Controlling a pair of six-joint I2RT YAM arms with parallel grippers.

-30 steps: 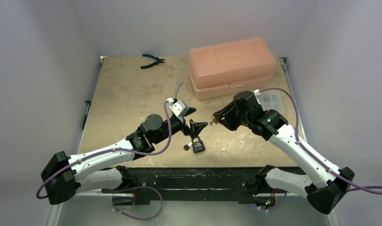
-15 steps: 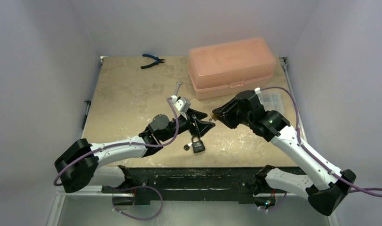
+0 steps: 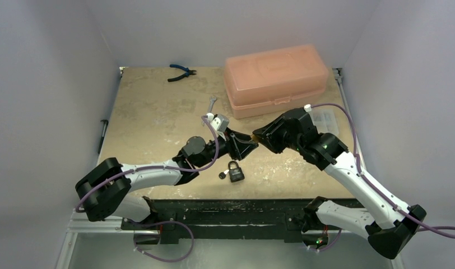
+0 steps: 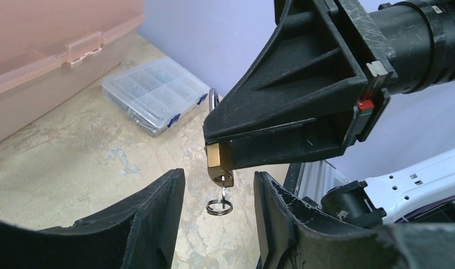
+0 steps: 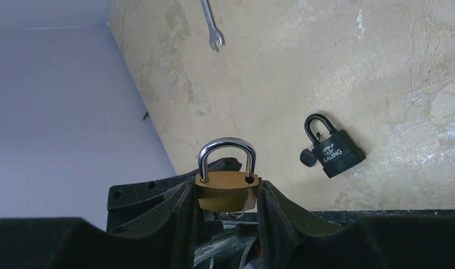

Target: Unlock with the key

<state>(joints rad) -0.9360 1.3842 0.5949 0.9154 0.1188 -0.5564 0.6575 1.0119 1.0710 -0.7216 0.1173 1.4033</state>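
Note:
A brass padlock (image 5: 226, 194) with a silver shackle is held off the table, my right gripper (image 5: 226, 185) shut on its body. A small key (image 4: 221, 192) sticks out of the lock's underside, with a wire ring (image 4: 219, 208) hanging from it. My left gripper (image 4: 218, 182) is open. Its two fingers stand on either side of the key and ring, with a gap on each side and no contact. In the top view the left gripper (image 3: 249, 147) meets the right gripper (image 3: 258, 140) tip to tip above the table's middle.
A black padlock (image 3: 234, 172) with a black-headed key (image 3: 222, 175) lies on the table below the grippers. A pink plastic box (image 3: 275, 78) and a clear parts organiser (image 3: 324, 120) sit at the back right. A wrench (image 3: 212, 104) and blue pliers (image 3: 180, 72) lie further back.
My left arm has reached right and forward until its fingers flank the key, and its jaws have narrowed. The right gripper, still holding the brass padlock, has barely moved.

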